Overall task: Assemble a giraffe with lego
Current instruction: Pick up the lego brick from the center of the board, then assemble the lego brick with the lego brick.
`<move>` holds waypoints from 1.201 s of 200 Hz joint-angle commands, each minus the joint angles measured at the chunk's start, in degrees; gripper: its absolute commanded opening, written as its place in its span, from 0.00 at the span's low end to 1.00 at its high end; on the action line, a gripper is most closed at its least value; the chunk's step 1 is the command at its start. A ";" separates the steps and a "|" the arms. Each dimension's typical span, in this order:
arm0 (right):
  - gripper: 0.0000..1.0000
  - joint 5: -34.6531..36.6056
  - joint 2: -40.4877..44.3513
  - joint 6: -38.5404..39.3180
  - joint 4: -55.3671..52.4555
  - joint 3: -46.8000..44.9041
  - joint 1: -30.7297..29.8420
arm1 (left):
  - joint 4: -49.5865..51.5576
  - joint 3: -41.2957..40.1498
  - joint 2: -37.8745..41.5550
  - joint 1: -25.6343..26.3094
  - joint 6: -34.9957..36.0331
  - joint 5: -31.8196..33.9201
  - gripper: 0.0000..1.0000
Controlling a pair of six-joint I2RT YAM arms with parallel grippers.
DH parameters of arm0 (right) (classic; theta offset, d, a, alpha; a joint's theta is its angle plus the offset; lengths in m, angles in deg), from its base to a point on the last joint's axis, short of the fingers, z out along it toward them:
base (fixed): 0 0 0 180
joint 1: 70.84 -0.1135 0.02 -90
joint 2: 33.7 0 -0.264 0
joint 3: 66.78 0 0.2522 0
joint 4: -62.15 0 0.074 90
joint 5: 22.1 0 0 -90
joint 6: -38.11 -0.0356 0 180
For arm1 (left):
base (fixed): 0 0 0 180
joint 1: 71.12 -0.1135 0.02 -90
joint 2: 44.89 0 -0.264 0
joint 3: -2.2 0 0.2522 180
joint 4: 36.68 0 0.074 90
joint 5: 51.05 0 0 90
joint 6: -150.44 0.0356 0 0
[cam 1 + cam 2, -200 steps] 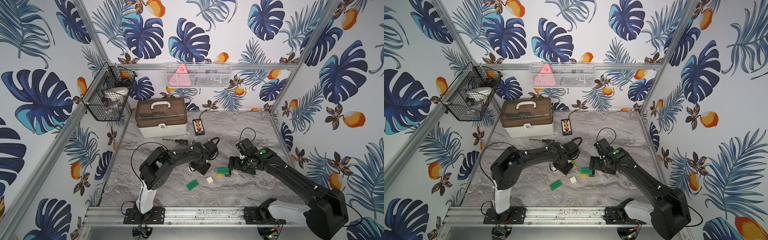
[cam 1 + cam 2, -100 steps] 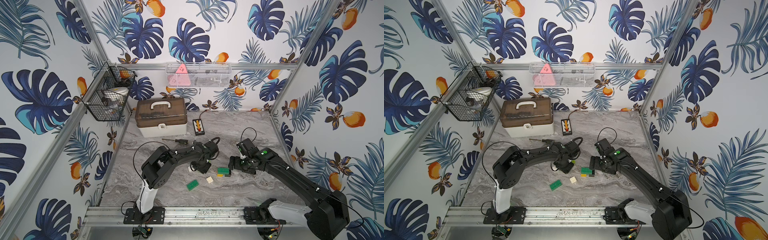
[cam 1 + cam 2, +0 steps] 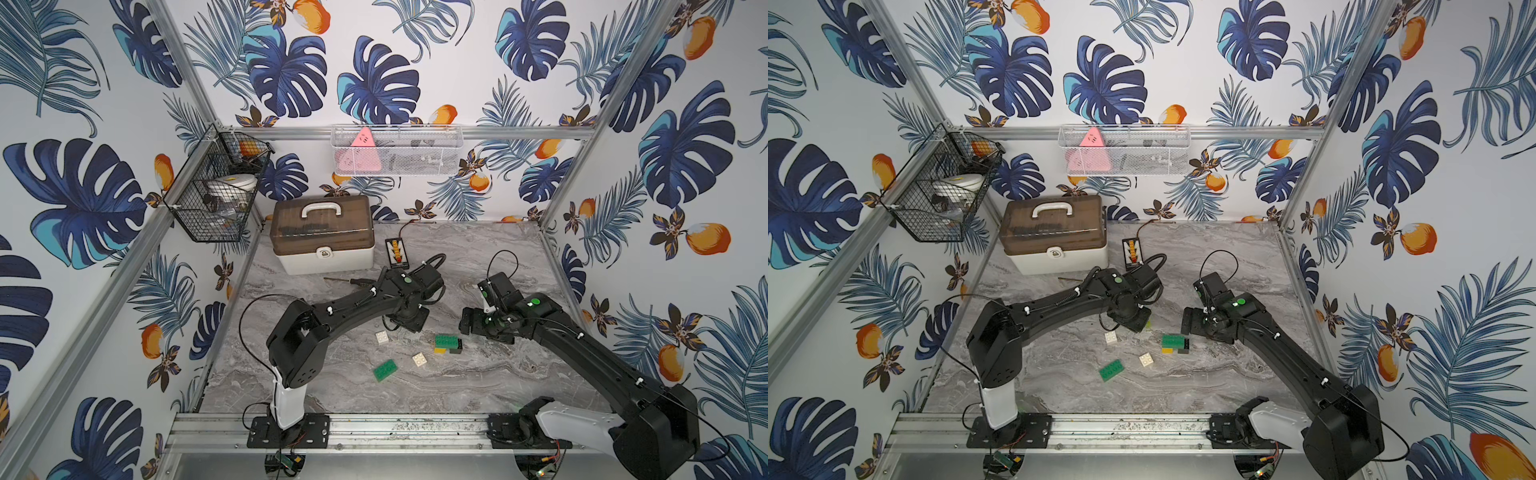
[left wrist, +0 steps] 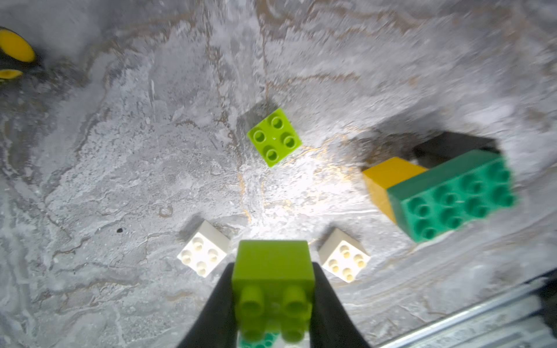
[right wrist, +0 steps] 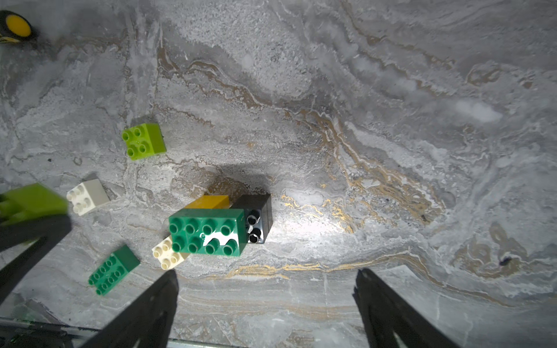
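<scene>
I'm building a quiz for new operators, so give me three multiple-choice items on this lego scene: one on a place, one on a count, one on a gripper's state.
1. The stacked dark green long plastic brick rests on:
A) a yellow square plastic brick and a black square plastic brick
B) a red brick
C) a blue plate

2. How many white square plastic bricks lie loose?
A) one
B) two
C) four

3. The left gripper is:
A) open and empty
B) shut on a lime green square plastic brick
C) shut on a white brick

Answers:
1 A, yellow and black show under it in the right wrist view.
2 B, the left wrist view shows two.
3 B, its fingers clamp the brick's sides.
</scene>
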 commanded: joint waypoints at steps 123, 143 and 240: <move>0.95 -14.22 1.02 1.23 3.71 -7.61 16.57 | 9.36 21.13 -16.28 9.54 -22.07 -2.44 0.23; 0.96 -14.21 1.38 1.33 3.41 -7.57 17.03 | 9.18 22.28 -17.70 9.48 -22.15 -2.35 0.23; 0.95 -15.06 2.66 0.50 3.71 -9.18 19.28 | 10.23 21.82 -18.12 8.25 -21.79 -0.77 0.24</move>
